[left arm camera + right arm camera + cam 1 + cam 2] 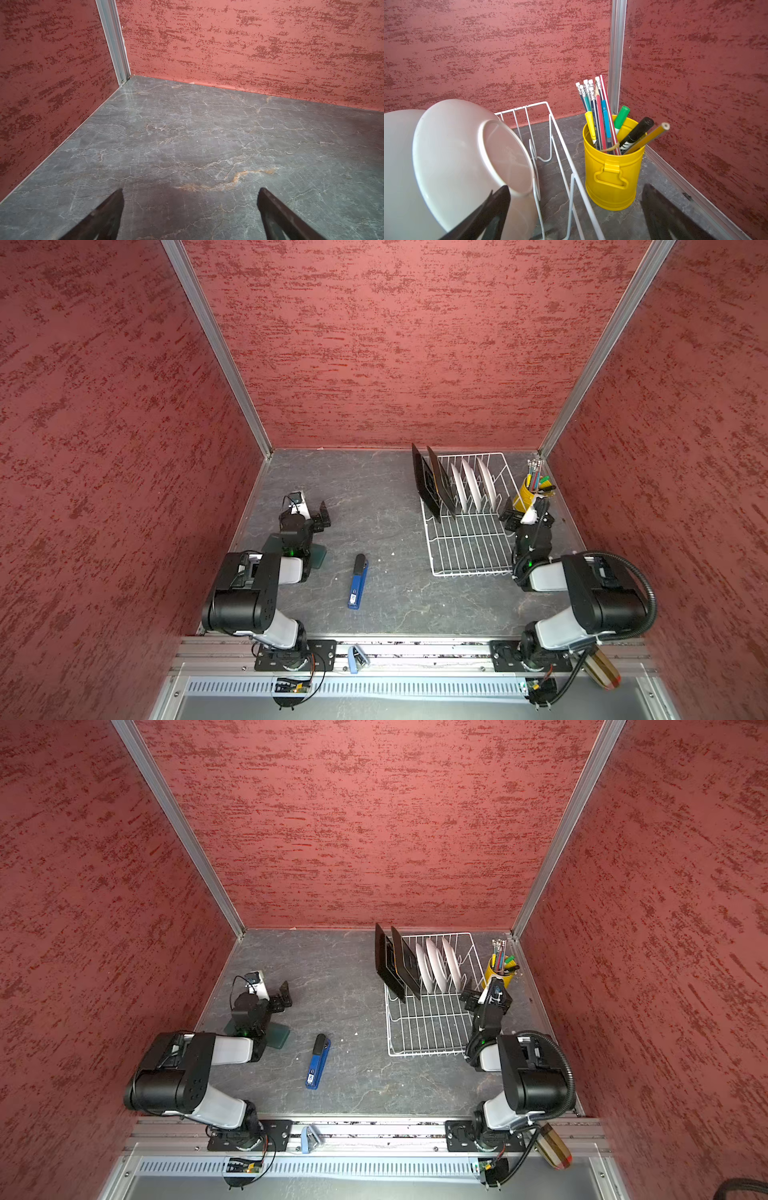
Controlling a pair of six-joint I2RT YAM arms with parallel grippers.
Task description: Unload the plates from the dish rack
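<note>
Standing on edge in the white wire dish rack [469, 545], all five plates occupy its 12 o'clock end in both top views. Two dark square plates [434, 485] lean at the 9 o'clock side; three round white plates [471, 483] follow in a row toward 3 o'clock. The rack's 6 o'clock half is bare wire. The rack sits at 2 o'clock on the grey marbled table [386, 510].

Right gripper [576, 187]: jaws spread wide, gripping nothing. It is positioned at the rack's 3 o'clock rim. Its wrist view shows one finger in front of the underside of the nearest round plate [467, 145] and the other over the table just right of the yellow pencil pot [612, 176]. Contact with the plate cannot be confirmed. The pot stands just beside the rack at 3 o'clock.

Left gripper [191, 190]: jaws spread wide, empty, over bare table at 9 o'clock, well apart from the rack.

A blue stapler [358, 583] lies near 6 o'clock. A green slab [319, 556] lies flat beneath the left arm.
</note>
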